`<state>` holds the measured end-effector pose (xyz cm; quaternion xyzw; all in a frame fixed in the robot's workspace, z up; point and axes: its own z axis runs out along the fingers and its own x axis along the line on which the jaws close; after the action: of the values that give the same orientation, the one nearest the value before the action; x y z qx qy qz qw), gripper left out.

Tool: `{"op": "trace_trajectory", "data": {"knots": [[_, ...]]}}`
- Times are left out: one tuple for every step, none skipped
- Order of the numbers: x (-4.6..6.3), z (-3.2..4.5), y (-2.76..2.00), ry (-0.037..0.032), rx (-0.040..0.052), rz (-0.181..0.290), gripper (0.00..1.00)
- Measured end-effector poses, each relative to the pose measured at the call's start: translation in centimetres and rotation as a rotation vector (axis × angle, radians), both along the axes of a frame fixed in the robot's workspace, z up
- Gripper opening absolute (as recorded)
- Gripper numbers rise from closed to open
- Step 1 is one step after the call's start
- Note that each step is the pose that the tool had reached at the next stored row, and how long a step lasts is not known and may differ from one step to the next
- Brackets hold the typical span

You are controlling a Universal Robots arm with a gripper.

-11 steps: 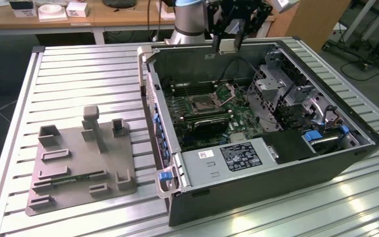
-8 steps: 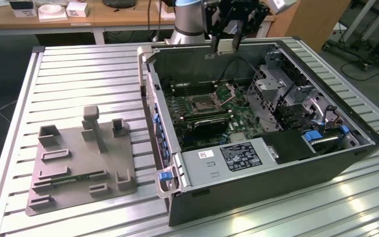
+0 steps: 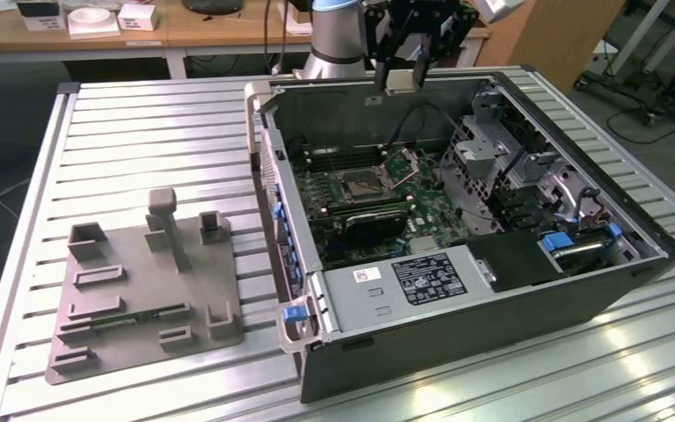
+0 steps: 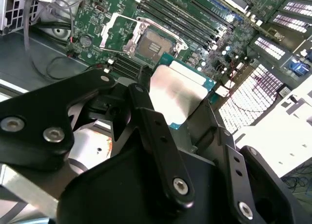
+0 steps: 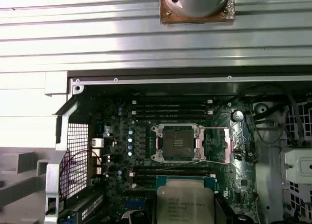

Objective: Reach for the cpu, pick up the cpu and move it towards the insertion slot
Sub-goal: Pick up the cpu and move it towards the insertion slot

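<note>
Black tool (image 4: 183, 104) grips the cpu (image 4: 178, 90) between its fingers, holding it in the air above the open computer case (image 3: 619, 264) at the surface's far edge, near but apart from the insertion slot (image 5: 178, 142).

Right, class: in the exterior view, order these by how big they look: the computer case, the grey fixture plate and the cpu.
1. Computer case, the largest by far.
2. Grey fixture plate, clearly smaller.
3. cpu, held in the gripper above the case's far wall. It sits farther from the camera, but the gap is too big to change the order.
</note>
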<state>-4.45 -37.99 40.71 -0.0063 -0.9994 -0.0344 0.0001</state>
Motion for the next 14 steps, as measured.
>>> {"op": "trace_trajectory", "data": {"knots": [[0.0, 0.01, 0.0, 0.0, -0.0001, 0.0, 0.55], [0.0, 0.02, 0.0, 0.0001, -0.0002, 0.0, 0.55], [0.0, 0.02, 0.0, 0.0, -0.0001, 0.0, 0.55], [0.0, 0.02, 0.0, 0.0001, -0.0001, 0.0, 0.55], [0.0, 0.03, 0.0, 0.0001, -0.0002, 0.0, 0.55], [0.0, 0.03, 0.0, 0.0001, -0.0002, 0.0, 0.55], [0.0, 0.04, 0.0, 0.0001, -0.0001, 0.0, 0.55], [0.0, 0.04, 0.0, 0.0001, -0.0002, 0.0, 0.55], [0.0, 0.05, 0.01, 0.0001, -0.0004, 0.0, 0.55], [0.0, 0.05, 0.11, 0.0002, -0.0005, 0.0, 0.55], [0.0, 0.03, 0.32, 0.0001, -0.0003, 0.0, 0.55], [0.0, 0.01, 0.62, 0.0002, -0.0004, 0.0, 0.55], [0.0, -0.02, 0.92, 0.0002, -0.0005, 0.0, 0.55], [0.0, -0.08, 1.22, 0.0, -0.0002, 0.0, 0.55]]}}
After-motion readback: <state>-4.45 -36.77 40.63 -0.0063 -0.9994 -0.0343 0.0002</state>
